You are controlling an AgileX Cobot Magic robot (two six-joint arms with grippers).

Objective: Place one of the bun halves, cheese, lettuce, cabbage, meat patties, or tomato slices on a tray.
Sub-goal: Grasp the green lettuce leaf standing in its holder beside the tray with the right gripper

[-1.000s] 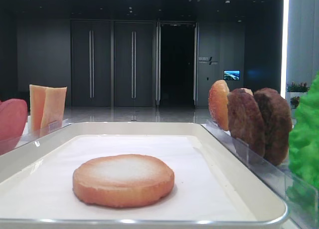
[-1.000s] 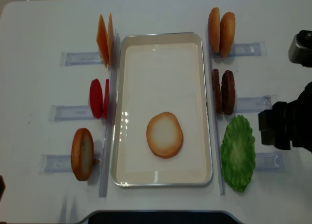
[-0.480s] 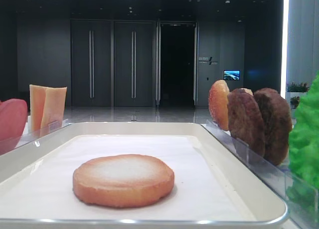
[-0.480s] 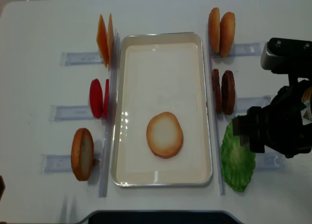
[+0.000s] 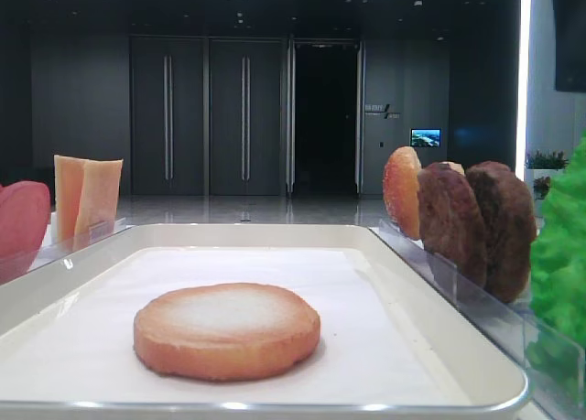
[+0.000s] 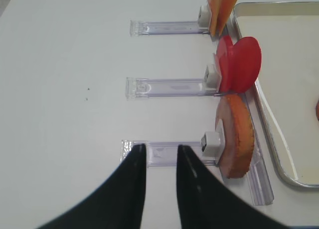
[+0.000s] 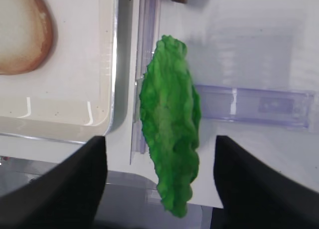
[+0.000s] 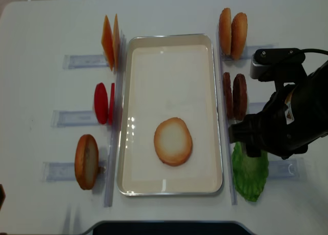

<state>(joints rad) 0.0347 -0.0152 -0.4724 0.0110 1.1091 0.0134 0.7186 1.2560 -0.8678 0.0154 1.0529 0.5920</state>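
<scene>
Left gripper [image 6: 158, 184]: fingers slightly apart, holding nothing, above the bare table [image 8: 36, 56] beside a clear holder [image 6: 164, 151].
Bun half [image 8: 86, 161]: on edge in that nearest left holder.
Tomato slices [image 8: 102, 103]: two, upright, middle left holder.
Cheese [image 8: 109, 41]: two slices, upright, far left holder.
Tray [image 8: 170, 39]: centre; one bun half on the liner [image 8: 173, 141], flat, pale face up.
Bun pair [image 8: 232, 33]: far right holder.
Meat patties [image 8: 234, 96]: two, on edge, middle right holder.
Lettuce [image 7: 170, 124]: near right holder, just beside the tray rim.
Right gripper [image 7: 159, 181]: fingers spread wide, either side of the lettuce, not touching.
</scene>
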